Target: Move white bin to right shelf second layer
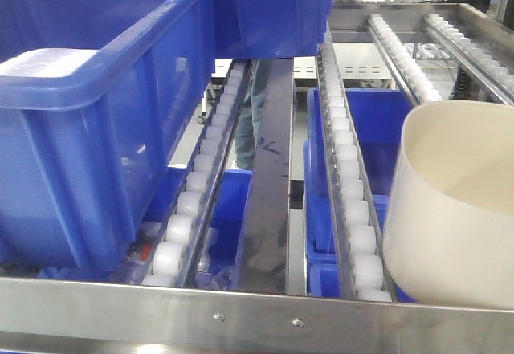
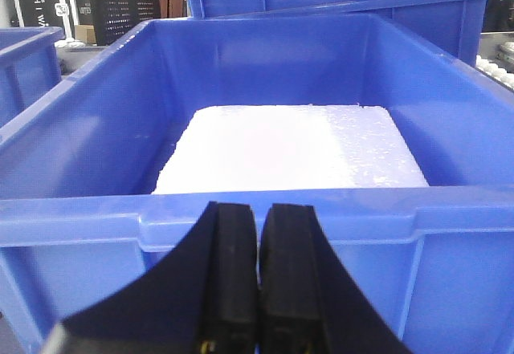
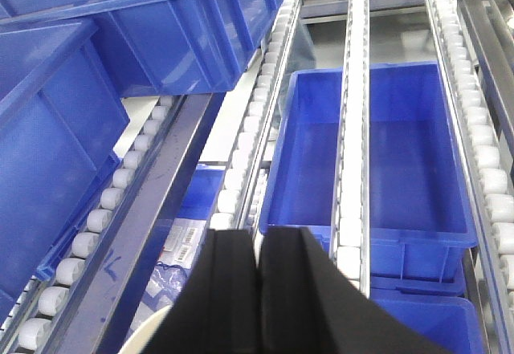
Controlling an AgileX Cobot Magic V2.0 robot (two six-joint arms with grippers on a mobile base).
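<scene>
The white bin (image 1: 454, 209) shows at the right of the front view, tilted, over the right shelf second layer (image 1: 257, 315) by a white roller track (image 1: 347, 177). Just behind the steel front rail is its lower edge. No gripper appears in that view. In the right wrist view my right gripper (image 3: 259, 233) is shut, and a curved piece of the white bin's rim (image 3: 148, 336) shows under its left finger, so it seems pinched on the bin's wall. Over in the left wrist view, my left gripper (image 2: 259, 208) is shut on nothing, just before a blue crate's rim (image 2: 257, 209).
A large blue crate (image 1: 88, 129) holding a white foam block (image 2: 281, 149) fills the shelf's left side, with another blue crate (image 1: 273, 9) behind it. Lower blue crates (image 3: 377, 153) sit under the tracks. A steel divider bar (image 1: 269, 177) runs down the middle.
</scene>
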